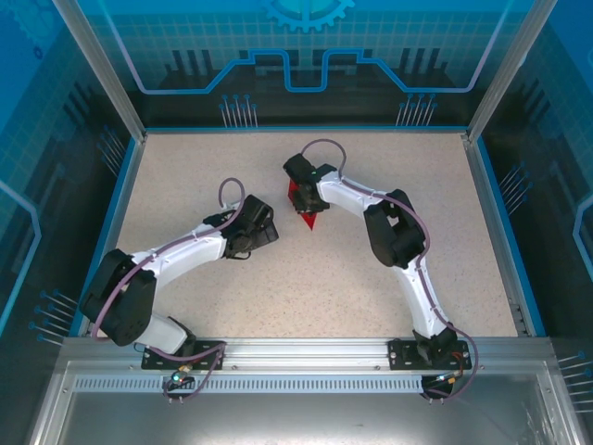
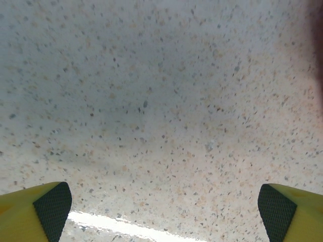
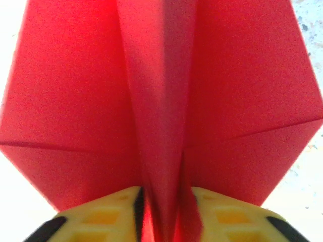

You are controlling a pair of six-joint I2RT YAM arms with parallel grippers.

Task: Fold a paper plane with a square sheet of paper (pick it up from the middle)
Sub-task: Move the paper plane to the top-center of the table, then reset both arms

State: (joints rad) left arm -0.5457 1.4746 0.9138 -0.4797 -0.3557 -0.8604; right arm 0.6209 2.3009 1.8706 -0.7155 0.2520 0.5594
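Letting go of the red paper plane (image 1: 307,215) with the right claw (image 1: 300,193), around the middle of the speckled surface (image 1: 371,306), a little toward the far side. Seen from overhead as a small red dart with its pointed end aimed at the near edge, poking out from under the black wrist (image 1: 298,171). Cannot tell whether touching the speckled surface or lifted off it. From the right wrist, looking along the right claw (image 3: 162,201): its centre fold loose between two opening yellow fingers (image 3: 103,219), the red paper plane (image 3: 75,91) spreading a flat panel to each side, with a slanting crease across each panel. Blurred along the centre ridge, with a strip of speckled surface (image 3: 313,176) past the right edge. Moving just to the left of the plane with the left claw (image 1: 264,227), close but apart from it, low over the speckled surface. Spread wide in the left wrist view, the left claw (image 2: 164,206) released, with yellow fingers (image 2: 20,217) and their dark pads (image 2: 53,209) at the two bottom corners and bare speckled surface (image 2: 161,111) between them. Gripping nothing there.
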